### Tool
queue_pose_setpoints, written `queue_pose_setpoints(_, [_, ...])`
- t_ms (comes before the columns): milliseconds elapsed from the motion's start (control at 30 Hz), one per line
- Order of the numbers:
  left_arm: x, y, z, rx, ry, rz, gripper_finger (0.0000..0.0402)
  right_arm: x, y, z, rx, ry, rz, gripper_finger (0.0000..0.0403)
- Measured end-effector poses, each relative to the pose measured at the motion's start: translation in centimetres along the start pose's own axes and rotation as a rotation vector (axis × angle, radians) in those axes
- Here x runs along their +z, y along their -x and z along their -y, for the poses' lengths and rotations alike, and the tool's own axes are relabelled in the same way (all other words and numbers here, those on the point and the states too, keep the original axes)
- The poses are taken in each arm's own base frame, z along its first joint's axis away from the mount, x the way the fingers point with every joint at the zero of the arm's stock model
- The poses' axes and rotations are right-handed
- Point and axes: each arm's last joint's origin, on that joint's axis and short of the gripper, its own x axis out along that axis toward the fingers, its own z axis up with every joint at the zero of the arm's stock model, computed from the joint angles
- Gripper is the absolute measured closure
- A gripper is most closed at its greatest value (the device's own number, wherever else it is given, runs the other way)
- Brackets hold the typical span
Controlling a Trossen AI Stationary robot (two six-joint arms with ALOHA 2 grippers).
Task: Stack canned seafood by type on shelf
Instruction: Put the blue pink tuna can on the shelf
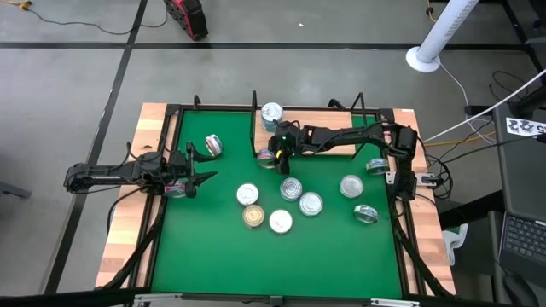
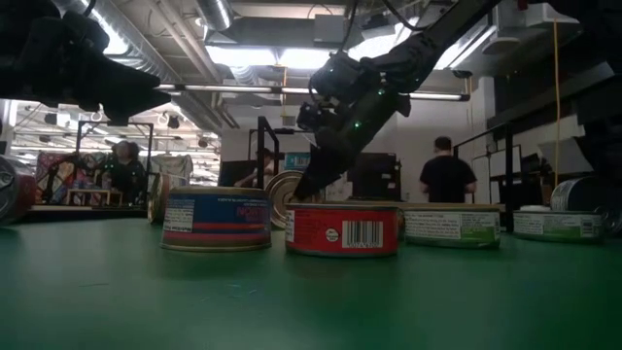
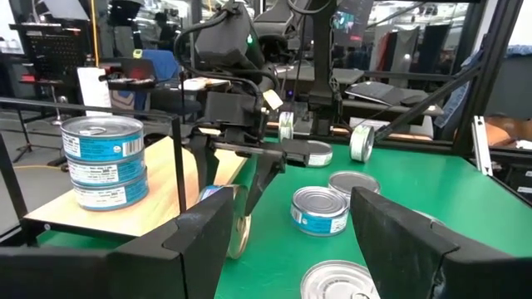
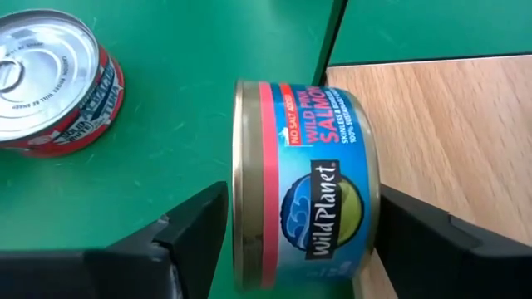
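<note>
Because the salmon tin (image 4: 303, 187) stands on edge on the mat beside the shelf (image 4: 440, 124), between the right gripper's (image 4: 291, 241) spread fingers and not yet pinched, it could be knocked rolling by an uneven close. The left gripper (image 3: 287, 241) is held spread, empty, well apart.

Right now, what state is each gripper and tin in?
Left gripper, open, empty.
Right gripper, open, fingers flanking salmon tin.
Salmon tin, on its edge beside the shelf.
Teal tins, stacked three high on the shelf.
Red tin, flat on the mat.
</note>
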Motion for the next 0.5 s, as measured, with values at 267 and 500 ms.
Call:
queue_pose_setpoints(267, [0.0, 0.0, 0.0, 0.000, 0.003, 0.000, 0.0163, 0.0, 0.4, -0.1, 0.003, -0.063, -0.016, 0.0227])
queue_pose_setpoints(500, [0.0, 0.0, 0.0, 0.000, 0.003, -0.001, 0.0163, 0.0, 2.2, -0.6, 0.065, -0.148, -0.083, 0.0227])
